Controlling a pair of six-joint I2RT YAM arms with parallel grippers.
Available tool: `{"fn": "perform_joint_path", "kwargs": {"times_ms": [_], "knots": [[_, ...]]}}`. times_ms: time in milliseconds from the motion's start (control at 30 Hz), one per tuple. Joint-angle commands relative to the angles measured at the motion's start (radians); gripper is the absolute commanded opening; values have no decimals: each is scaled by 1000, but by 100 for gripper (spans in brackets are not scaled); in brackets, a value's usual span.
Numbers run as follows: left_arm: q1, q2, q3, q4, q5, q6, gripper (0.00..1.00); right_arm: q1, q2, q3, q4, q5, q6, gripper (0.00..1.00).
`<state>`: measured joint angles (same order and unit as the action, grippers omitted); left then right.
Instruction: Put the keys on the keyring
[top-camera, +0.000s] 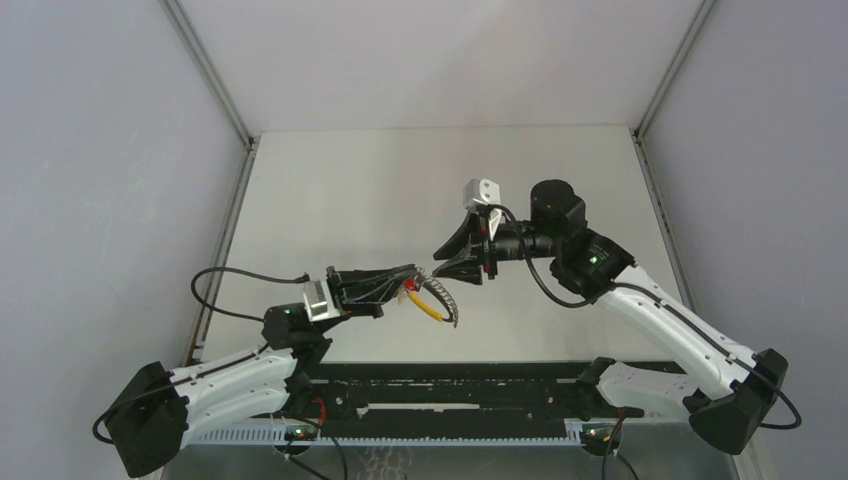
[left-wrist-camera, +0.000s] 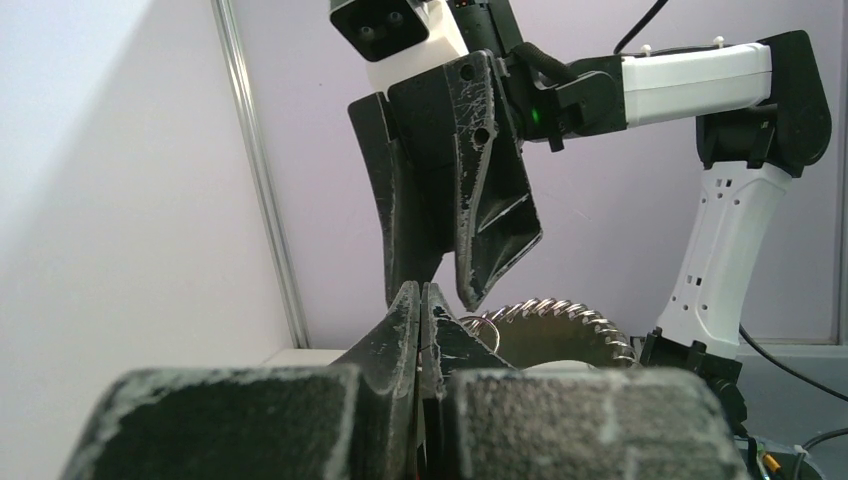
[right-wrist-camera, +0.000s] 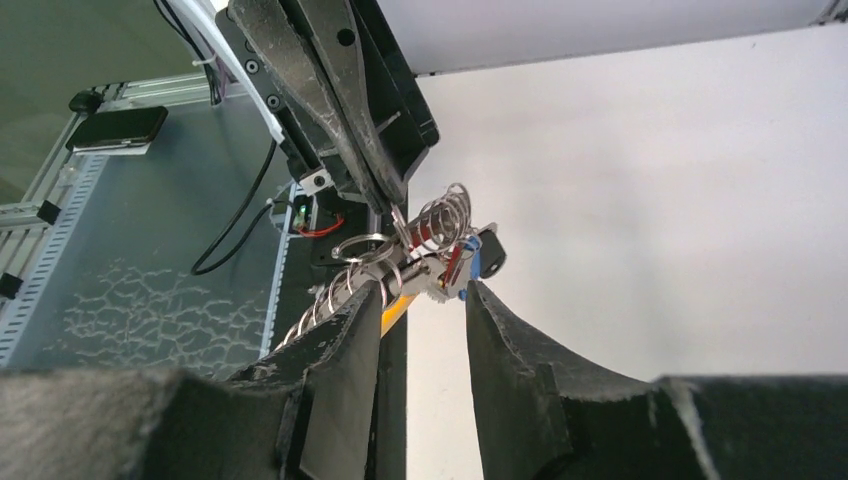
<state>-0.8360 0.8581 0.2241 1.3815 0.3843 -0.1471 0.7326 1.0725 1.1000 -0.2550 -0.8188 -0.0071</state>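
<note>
Holding the keyring (top-camera: 440, 300) by its thin wire, the left gripper (top-camera: 405, 285) has its two fingers pressed together; the left wrist view shows no gap between them. The keyring is a grey coiled loop with a yellow section (top-camera: 430, 307) and a small red piece (top-camera: 411, 290). It hangs from the left fingertips over the near middle of the surface (top-camera: 350, 190).

The right gripper (top-camera: 447, 265) points nearly level to the left at the same spot. Its fingers stand moderately apart and grip nothing. In the right wrist view the bunched end of the keyring lies just beyond and between the two fingertips. The coil runs close along one of the fingers (right-wrist-camera: 350, 330); contact there cannot be confirmed. A blue key (right-wrist-camera: 490, 258) sits at that bunched end, beside a red piece and several bright wire turns. Whether it is threaded on the loop cannot be told.

A green lamp (top-camera: 597, 259) is lit on the right arm.

The surface is plain, pale grey and matt. Pale walls (top-camera: 100, 150) close it in on three sides, with metal posts (top-camera: 210, 70) at the far corners. A black rail (top-camera: 450, 395) runs along the near edge, carrying both arm bases, with a white toothed strip (top-camera: 400, 432) in front of it.
</note>
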Motion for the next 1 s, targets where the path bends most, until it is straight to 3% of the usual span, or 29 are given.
{"fn": "perform_joint_path", "kwargs": {"times_ms": [0,567,733,867,967], "knots": [[-4,-17,-8,65,-9,2,0,6,24,6,143,-54,-27,36],[-10,-20,-4,68,-10,-4,0,50,85,6,188,-146,-78,26],[-14,-24,-2,70,-7,-10,0,50,95,6,180,-147,-89,18],[-15,-22,-2,69,-7,-12,0,50,96,7,172,-150,-94,1],[-14,-15,-5,68,-8,-17,0,48,84,8,149,-143,-104,0]]}}
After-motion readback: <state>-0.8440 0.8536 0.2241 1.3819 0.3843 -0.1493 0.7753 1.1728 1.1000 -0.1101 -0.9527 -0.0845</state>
